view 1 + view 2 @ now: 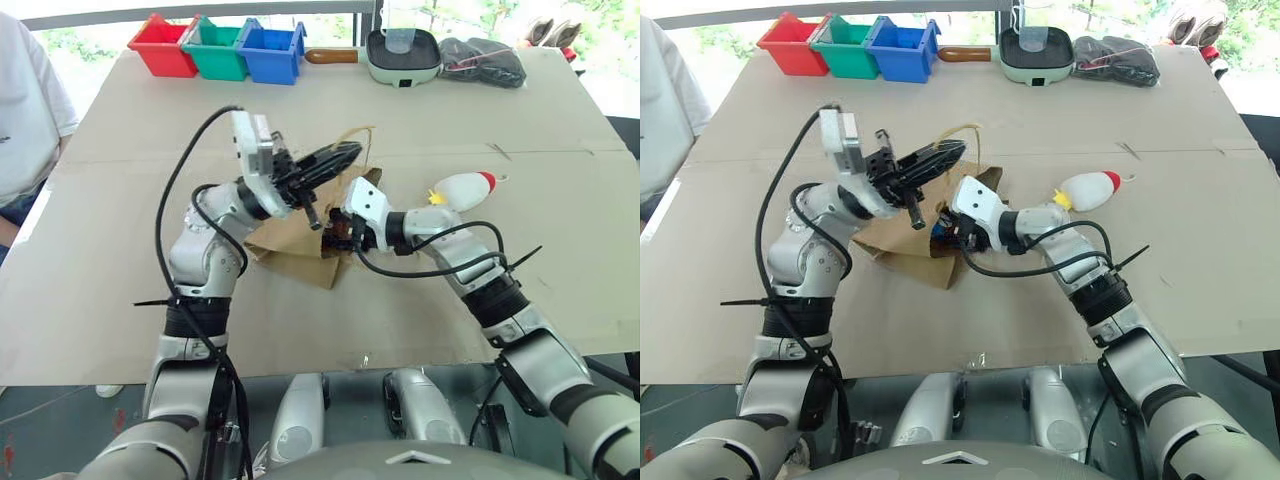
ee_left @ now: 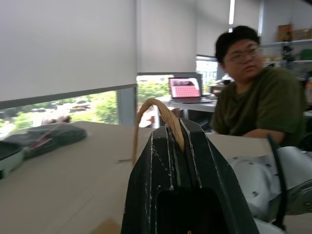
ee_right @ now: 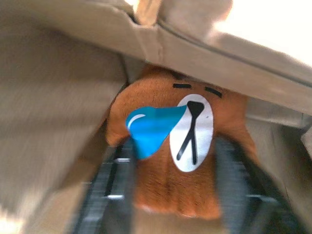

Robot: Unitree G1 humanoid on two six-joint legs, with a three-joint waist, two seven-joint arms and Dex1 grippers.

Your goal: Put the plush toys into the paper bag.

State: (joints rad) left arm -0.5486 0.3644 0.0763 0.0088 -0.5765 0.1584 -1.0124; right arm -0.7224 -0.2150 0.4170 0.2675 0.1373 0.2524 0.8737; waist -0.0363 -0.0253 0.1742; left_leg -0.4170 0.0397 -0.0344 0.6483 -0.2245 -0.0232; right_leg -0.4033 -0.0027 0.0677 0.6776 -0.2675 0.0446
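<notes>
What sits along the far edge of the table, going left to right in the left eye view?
Red plastic bin → green plastic bin → blue plastic bin → pale green square pan with wooden handle → black plastic bag.

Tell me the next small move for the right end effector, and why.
Probably push a little deeper, then let go. The right end effector has the orange-brown plush toy between its fingers at the mouth of the paper bag, which the left end effector holds up by a handle. The white plush toy waits on the table.
</notes>
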